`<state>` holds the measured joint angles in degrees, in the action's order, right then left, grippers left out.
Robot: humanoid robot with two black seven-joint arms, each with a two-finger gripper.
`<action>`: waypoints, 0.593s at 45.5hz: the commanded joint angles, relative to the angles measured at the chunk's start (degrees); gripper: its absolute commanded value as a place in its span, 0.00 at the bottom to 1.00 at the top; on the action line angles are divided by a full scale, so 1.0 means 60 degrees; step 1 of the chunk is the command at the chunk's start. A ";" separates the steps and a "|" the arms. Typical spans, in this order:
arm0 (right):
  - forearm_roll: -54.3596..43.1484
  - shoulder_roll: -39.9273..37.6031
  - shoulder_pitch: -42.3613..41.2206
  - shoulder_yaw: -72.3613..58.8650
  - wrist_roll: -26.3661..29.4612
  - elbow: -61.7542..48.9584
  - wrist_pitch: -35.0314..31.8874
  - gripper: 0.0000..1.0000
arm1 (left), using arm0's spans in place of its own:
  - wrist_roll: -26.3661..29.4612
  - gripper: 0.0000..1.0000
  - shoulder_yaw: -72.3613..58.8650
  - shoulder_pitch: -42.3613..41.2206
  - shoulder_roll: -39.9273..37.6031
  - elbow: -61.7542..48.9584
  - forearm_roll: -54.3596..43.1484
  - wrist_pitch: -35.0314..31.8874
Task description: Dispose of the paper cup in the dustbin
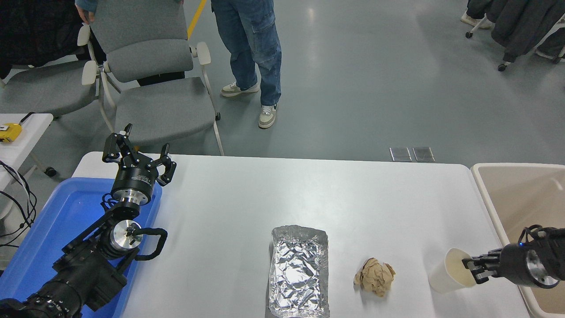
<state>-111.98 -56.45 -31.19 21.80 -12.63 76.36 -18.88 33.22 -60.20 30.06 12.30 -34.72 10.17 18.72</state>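
Gripping the cup (446, 277) by its rim, my right gripper (471, 269) has its fingers pinched on the lip, and the cup tilts with its mouth toward the bin (485, 194), just left of it at the table's (309, 190) near right corner. Left of the cup lie a brown paper ball (374, 276) and a foil tray (299, 271). My left gripper (139, 154) sits parked far left, fingers spread wide.

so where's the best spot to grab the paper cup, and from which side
Probably the rim on its right side. The paper cup tilts, mouth facing the right gripper and the dustbin; one finger inside, one outside, pinches the thin wall, as it appears to be doing.
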 commanded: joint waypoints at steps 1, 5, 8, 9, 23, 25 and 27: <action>0.0030 -0.0010 -0.0148 -0.0016 -0.0048 0.0018 -0.0002 0.00 | 0.0000 1.00 -0.0001 0.0000 0.0001 0.0000 0.0004 0.0000; 0.0074 -0.0040 -0.0177 -0.0016 -0.0136 0.0047 -0.0002 0.00 | 0.0000 1.00 -0.0001 0.0000 0.0001 0.0000 0.0004 0.0000; 0.0147 -0.0127 -0.0192 -0.0001 -0.0151 0.0106 -0.0002 0.00 | 0.0000 1.00 -0.0001 0.0000 0.0001 0.0000 0.0004 0.0000; 0.0162 -0.0215 -0.0206 0.0042 -0.0166 0.0179 -0.0002 0.00 | 0.0000 1.00 -0.0001 0.0000 0.0001 0.0000 0.0004 0.0000; 0.1728 -0.2426 -0.1567 0.0013 -0.0517 0.1585 -0.0119 0.00 | 0.0000 1.00 -0.0001 0.0000 0.0001 0.0000 0.0004 0.0000; 0.2050 -0.2733 -0.1846 -0.0001 -0.0590 0.1746 -0.0149 0.00 | 0.0000 1.00 -0.0001 0.0000 0.0001 0.0000 0.0004 0.0000; 0.2314 -0.3027 -0.2110 -0.0001 -0.0663 0.1907 -0.0178 0.00 | 0.0000 1.00 -0.0001 0.0000 0.0001 0.0000 0.0004 0.0000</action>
<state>-105.86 -65.89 -37.02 22.05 -14.93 82.70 -19.26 33.22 -60.21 30.06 12.28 -34.71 10.20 18.72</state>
